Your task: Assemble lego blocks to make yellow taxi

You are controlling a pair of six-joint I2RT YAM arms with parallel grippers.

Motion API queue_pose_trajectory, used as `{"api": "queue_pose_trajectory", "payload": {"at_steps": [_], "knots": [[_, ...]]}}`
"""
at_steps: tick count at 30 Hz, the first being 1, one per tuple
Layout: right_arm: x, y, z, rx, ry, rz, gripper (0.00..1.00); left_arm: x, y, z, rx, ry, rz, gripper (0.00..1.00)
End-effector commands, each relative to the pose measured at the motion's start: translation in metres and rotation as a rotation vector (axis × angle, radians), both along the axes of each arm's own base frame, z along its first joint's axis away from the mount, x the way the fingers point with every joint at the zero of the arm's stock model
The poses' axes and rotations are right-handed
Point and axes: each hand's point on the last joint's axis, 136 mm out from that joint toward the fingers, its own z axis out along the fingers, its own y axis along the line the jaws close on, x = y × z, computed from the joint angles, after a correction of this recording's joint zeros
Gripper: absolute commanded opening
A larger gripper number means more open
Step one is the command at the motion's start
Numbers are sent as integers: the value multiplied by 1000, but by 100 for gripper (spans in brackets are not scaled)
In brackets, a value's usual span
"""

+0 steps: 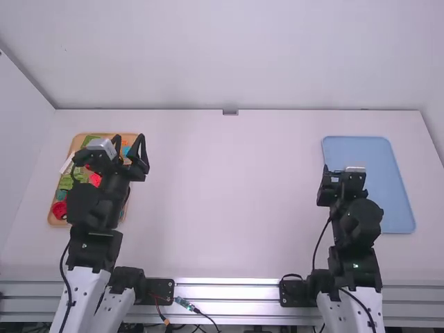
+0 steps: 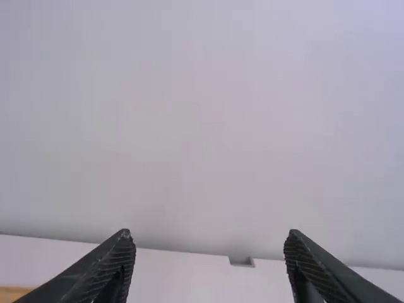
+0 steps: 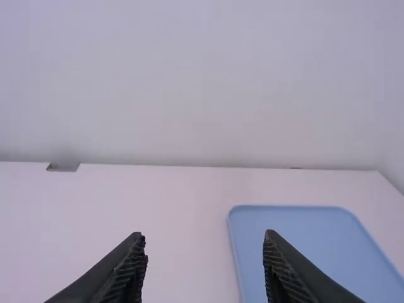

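Note:
The left gripper (image 1: 129,141) stands open above a wooden tray (image 1: 72,147) at the table's left, partly covering it. Loose coloured blocks lie in that tray: a red block (image 1: 60,209), a green block (image 1: 66,182) and several others. No yellow block can be made out. In the left wrist view, the left gripper (image 2: 208,240) has its fingers wide apart with nothing between them. Over at the right, the right gripper (image 1: 343,173) is near a blue tray's left edge. The right wrist view shows the right gripper (image 3: 205,240) open and holding nothing.
The blue tray (image 1: 378,184) lies flat on the table's right side, with nothing visible on it; the right wrist view shows the same blue tray (image 3: 309,237). A white wall rises behind the white table (image 1: 229,201). Cables run beside both arm bases.

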Motion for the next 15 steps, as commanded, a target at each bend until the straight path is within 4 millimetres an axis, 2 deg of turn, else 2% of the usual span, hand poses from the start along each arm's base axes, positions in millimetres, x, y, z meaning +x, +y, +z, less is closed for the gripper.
{"api": "queue_pose_trajectory", "payload": {"at_steps": [1,3,11,15], "knots": [[2,2,24,5,-46,7,51,4,0,21,-13,-28,2,68],[5,2,29,4,-49,8,53,12,0,29,-13,-22,1,72],[15,2,45,3,-50,8,60,47,-1,-6,-19,87,2,86],[23,1,57,3,-51,8,65,62,9,-29,-81,158,62,93]]}}
